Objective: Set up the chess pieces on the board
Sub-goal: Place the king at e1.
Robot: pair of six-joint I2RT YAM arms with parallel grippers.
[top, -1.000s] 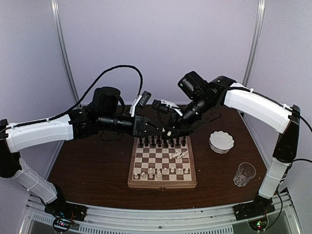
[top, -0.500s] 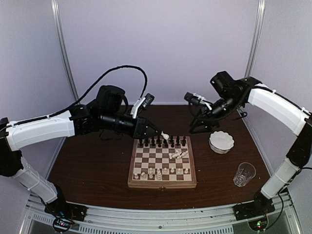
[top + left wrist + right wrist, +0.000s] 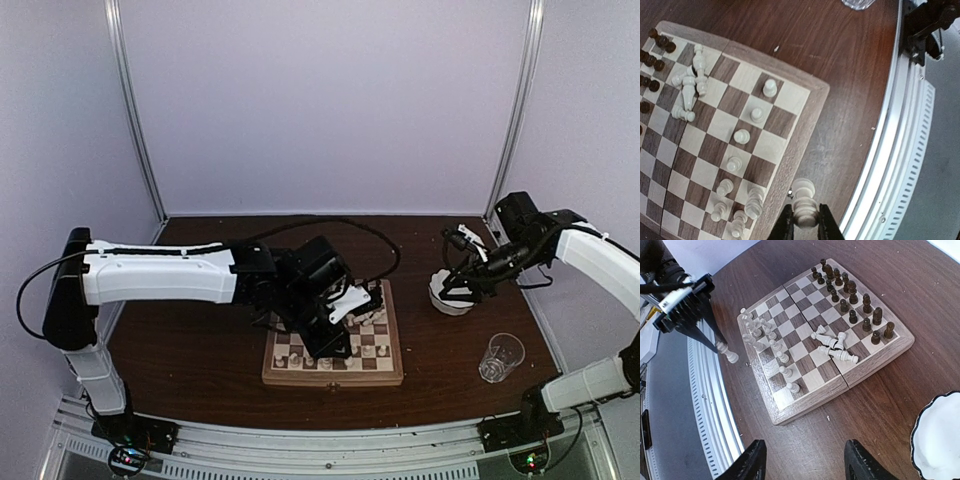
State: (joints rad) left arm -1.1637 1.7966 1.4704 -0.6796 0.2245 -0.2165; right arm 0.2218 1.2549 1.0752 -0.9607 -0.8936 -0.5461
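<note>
Cream-white against the dark wood of the table (image 3: 850, 75), one chess piece (image 3: 803, 192) is pinched upright between the two fingers of my left hand (image 3: 804, 222). On the left wrist feed it hangs just outside the near border of the board (image 3: 805, 115), over the strip of table between the board and the metal rail (image 3: 890, 150). I cannot tell whether its base touches the table.

My right hand (image 3: 805, 465) is released, its fingers spread wide with nothing between them. From above it sits well off to the right of the board, over the near rim of the white scalloped bowl (image 3: 455, 300).

On the board, the dark pieces (image 3: 852, 302) stand in two rows along the far edge. The standing cream pieces (image 3: 771, 346) are grouped in the two near rows, some squares there bare. A handful of toppled cream pieces (image 3: 835, 346) lie on their sides in a loose heap around the middle squares on the right half, touching one another.

A clear glass (image 3: 501, 357) stands upright on the table, right of the board and nearer to me than the bowl.
</note>
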